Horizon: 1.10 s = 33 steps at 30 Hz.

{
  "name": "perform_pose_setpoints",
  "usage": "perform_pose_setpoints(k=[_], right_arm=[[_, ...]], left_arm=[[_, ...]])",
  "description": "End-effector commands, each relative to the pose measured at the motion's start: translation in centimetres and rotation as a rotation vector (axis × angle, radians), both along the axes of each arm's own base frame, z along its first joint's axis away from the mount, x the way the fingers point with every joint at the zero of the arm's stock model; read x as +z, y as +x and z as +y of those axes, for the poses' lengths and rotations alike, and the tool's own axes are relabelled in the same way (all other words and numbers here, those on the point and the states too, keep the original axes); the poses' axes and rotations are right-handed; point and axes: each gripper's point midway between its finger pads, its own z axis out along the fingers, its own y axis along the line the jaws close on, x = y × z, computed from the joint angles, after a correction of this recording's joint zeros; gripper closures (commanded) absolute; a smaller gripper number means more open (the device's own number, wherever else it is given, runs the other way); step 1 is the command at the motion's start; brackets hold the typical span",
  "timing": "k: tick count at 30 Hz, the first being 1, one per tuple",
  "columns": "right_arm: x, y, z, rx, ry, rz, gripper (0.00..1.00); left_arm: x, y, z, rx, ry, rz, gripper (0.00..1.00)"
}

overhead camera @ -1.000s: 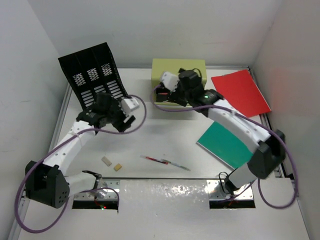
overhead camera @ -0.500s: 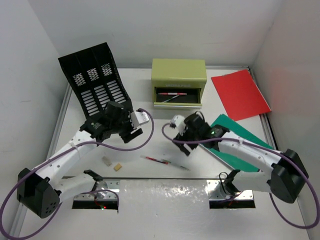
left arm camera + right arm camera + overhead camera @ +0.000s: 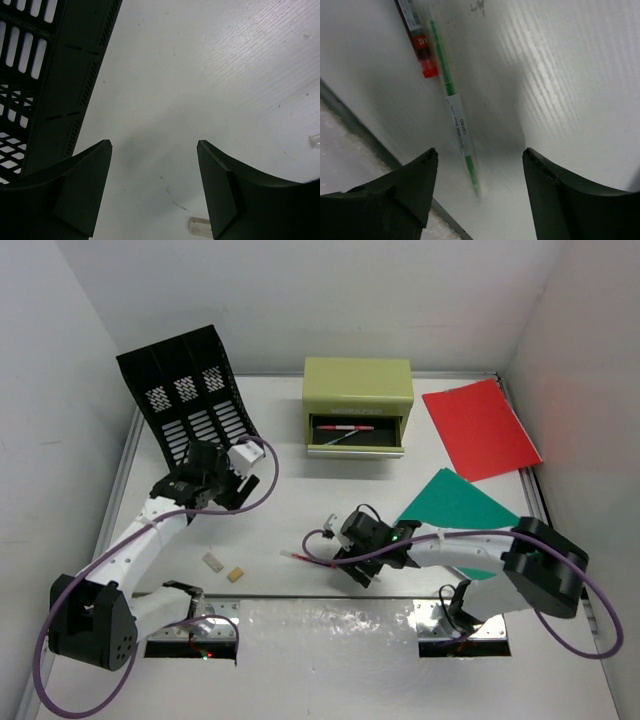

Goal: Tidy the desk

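From above, the left gripper (image 3: 228, 490) hovers over the desk (image 3: 300, 510) just in front of the black file rack (image 3: 185, 400). The right gripper (image 3: 350, 566) sits low over the desk's near edge, towards the middle. Left wrist view: fingers (image 3: 82, 195) well apart, nothing between them, bare white desk straight below and the rack off to the left. Right wrist view: jaws spread and gripping nothing, desk close beneath. A green pen (image 3: 455, 117) lies on it in the gap ahead of the fingertips, a red pen (image 3: 417, 42) just beside it.
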Motion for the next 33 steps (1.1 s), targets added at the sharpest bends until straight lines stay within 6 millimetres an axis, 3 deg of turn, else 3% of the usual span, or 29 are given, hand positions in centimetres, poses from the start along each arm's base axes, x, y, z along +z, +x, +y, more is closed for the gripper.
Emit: perform_pose_setpoints(k=[1,3,5,6,7,10,13,15,18,21,22,26,27,29,30,31,32,33], right_arm=[[-0.8,0.9,0.8,-0.034,-0.039,-0.045,0.35],[-1.1,1.2,0.9,-0.034,-0.061,-0.049,0.41],[-1.5,1.3,0.6,-0.045,-0.081,-0.054,0.55],[-1.6,1.7,0.2,-0.059,-0.103,-0.075,0.62],[-1.5,1.9,-0.1,-0.069,-0.113,-0.089,0.78],[-1.0,2.7,-1.1,-0.095,-0.160,-0.138,1.00],[-0.2,3.5,-1.6,-0.102,-0.189,-0.183,1.00],[1.0,4.4,-0.9,-0.082,-0.175,-0.220,1.00],[4.5,5.9,1.5,0.014,-0.101,-0.303,1.00],[9.7,8.7,3.3,0.092,-0.069,-0.469,1.00],[12.9,10.0,4.0,0.087,-0.042,-0.552,1.00],[20.2,15.3,3.9,0.128,-0.113,-0.846,1.00],[21.1,17.3,2.8,0.147,-0.180,-0.885,1.00],[22.7,20.6,3.1,0.153,-0.226,-0.909,1.00],[22.9,22.5,2.0,0.168,-0.278,-0.912,1.00],[24.6,24.1,2.3,0.167,-0.284,-0.939,1.00],[22.9,25.4,2.7,0.199,-0.332,-0.909,1.00],[22.8,26.8,2.1,0.214,-0.377,-0.914,1.00]], left_arm=[[0.8,0.6,0.3,0.042,-0.018,-0.065,0.33],[0.5,0.6,1.0,0.072,0.006,-0.062,0.32],[0.2,0.5,1.0,0.074,0.011,-0.061,0.32],[0.2,0.4,1.0,0.071,0.008,-0.058,0.32],[0.0,0.2,0.9,0.065,0.007,-0.054,0.32],[-0.3,-0.1,0.7,0.050,-0.002,-0.042,0.32],[-0.3,0.0,0.7,0.050,0.000,-0.046,0.32],[-0.4,0.0,0.7,0.052,0.002,-0.045,0.32],[-0.6,0.0,1.0,0.060,0.011,-0.047,0.32],[-1.6,-0.2,1.5,0.074,0.034,-0.046,0.32],[-1.8,-0.1,1.9,0.091,0.051,-0.051,0.32],[-2.5,0.1,2.9,0.125,0.092,-0.067,0.32],[-2.7,0.1,2.9,0.128,0.090,-0.072,0.32],[-2.7,0.3,3.0,0.126,0.094,-0.089,0.32],[-3.2,0.2,3.0,0.124,0.096,-0.089,0.32],[-3.4,0.1,3.0,0.119,0.094,-0.086,0.32],[-3.6,0.0,3.0,0.117,0.096,-0.082,0.32],[-4.1,-0.2,3.0,0.115,0.100,-0.074,0.32]])
